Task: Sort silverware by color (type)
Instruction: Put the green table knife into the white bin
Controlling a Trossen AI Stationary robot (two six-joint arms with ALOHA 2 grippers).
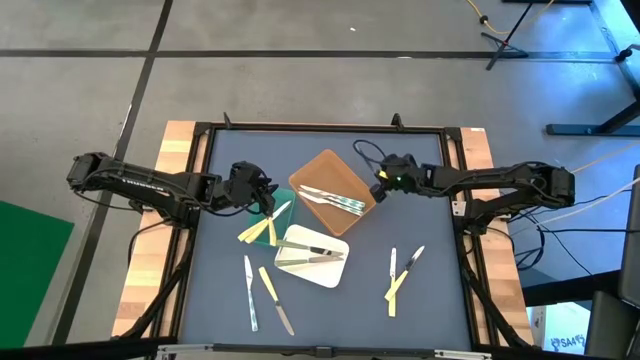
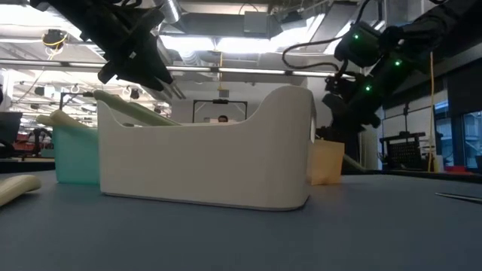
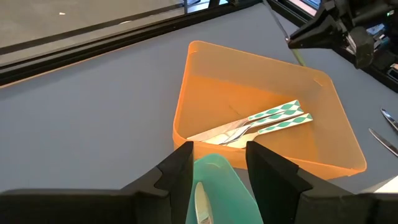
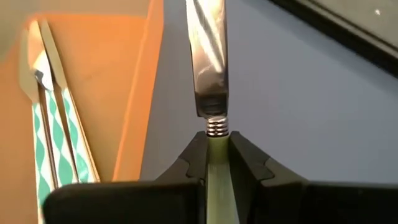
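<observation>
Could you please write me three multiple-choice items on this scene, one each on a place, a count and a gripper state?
1. Where do the three pieces with green-and-white patterned handles lie?
A. in the orange-brown plastic tray
B. in the white tray
C. on the grey table mat

2. How many trays are on the table?
A. one
B. two
C. three

3. What is the right gripper doing?
A. hanging open
B. shut on a pale green-handled metal knife
C. holding a tray

Answers: 1 A, the left wrist view shows them inside it. 2 C, the high view shows orange-brown, white and teal green. 3 B, its fingers clamp the handle.
</observation>
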